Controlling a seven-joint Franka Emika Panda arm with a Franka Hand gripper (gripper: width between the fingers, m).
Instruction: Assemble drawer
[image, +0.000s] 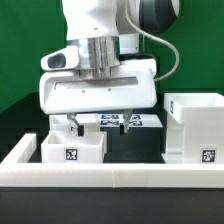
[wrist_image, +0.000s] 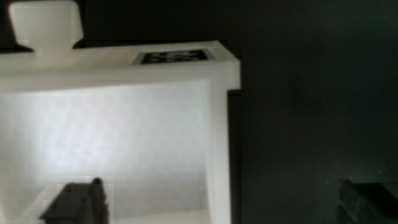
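A shallow white tray (image: 72, 150) with a square tag on its face sits at the front of the exterior view's left. The tall hollow shell (image: 195, 125) stands at the exterior view's right. My gripper (image: 100, 124) hangs low over the tray's right end, open. In the wrist view the tray (wrist_image: 107, 130) fills the left half of the frame, with a tag (wrist_image: 178, 57) on its far wall. The gripper (wrist_image: 222, 200) straddles the tray's side wall (wrist_image: 222, 140). One finger (wrist_image: 75, 200) is inside the tray and the other (wrist_image: 370, 200) is outside over the black table. The second tray is not in view.
The long low white border rail (image: 110, 178) runs along the front and up the exterior view's left. The marker board (image: 135, 121) lies behind the gripper, between tray and shell. A white block (wrist_image: 45, 25) of unclear kind shows beyond the tray in the wrist view.
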